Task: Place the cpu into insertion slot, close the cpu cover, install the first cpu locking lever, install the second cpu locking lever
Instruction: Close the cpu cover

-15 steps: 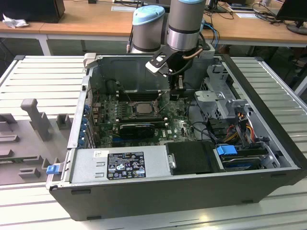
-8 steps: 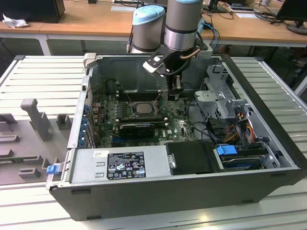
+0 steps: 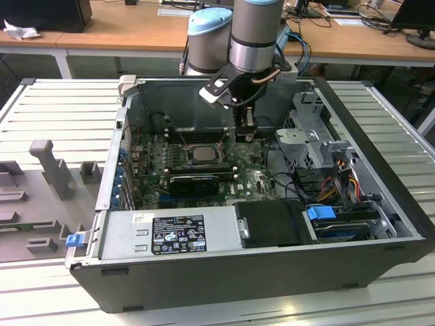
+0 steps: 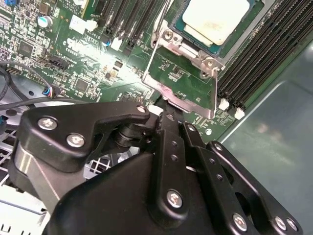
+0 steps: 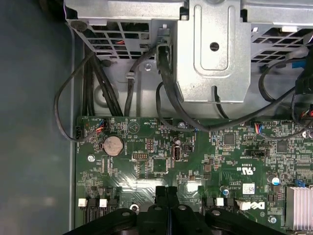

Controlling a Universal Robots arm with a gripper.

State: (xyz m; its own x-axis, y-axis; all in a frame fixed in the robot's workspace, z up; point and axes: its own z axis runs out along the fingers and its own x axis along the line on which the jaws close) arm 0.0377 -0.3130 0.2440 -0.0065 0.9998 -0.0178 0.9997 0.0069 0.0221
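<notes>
- Gripper: fingers pressed together; you find its tip at the free edge of the cpu cover.
- Cpu cover: swung open, tilted up on its hinge beside the socket.
- Cpu: lying flat in the insertion slot, uncovered.
- Green board: around the slot, inside your open computer case.

UR arm approx vertical, wrist angled, jaws pressed together, pointing down
</notes>
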